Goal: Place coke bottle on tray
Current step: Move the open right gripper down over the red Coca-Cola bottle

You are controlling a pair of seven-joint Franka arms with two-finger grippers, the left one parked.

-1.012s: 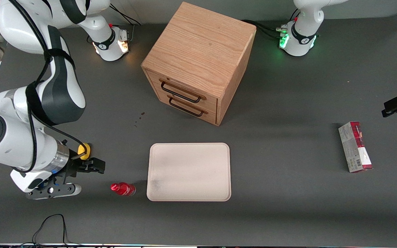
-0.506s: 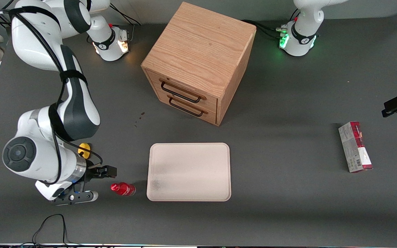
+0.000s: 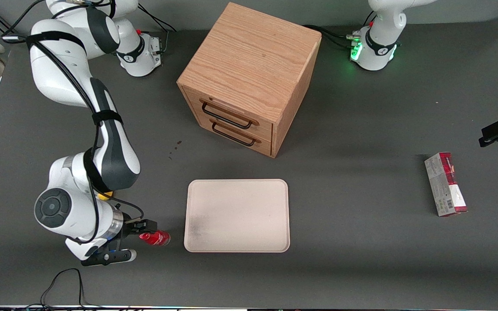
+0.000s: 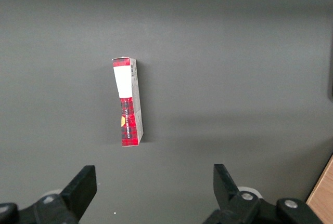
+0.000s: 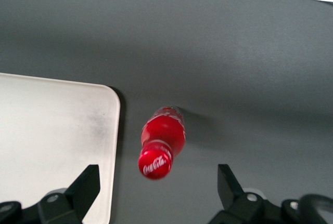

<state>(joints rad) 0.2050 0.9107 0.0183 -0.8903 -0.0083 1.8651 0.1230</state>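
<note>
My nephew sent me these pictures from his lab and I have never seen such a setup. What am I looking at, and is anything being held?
These are two white robot arms bolted to a dark table. One picture looks down at them from the front; the other two come from cameras on the arms' wrists. The working arm's tool hangs open beside a small upright coke bottle; its wrist camera sees the red cap between the two fingers. Nothing is held yet. Beside the bottle lies a cream tray, bare. Farther from the front camera stands a wooden drawer cabinet. A red-and-grey carton lies toward the parked arm's end, and a yellow lump peeks from under the working arm.
</note>
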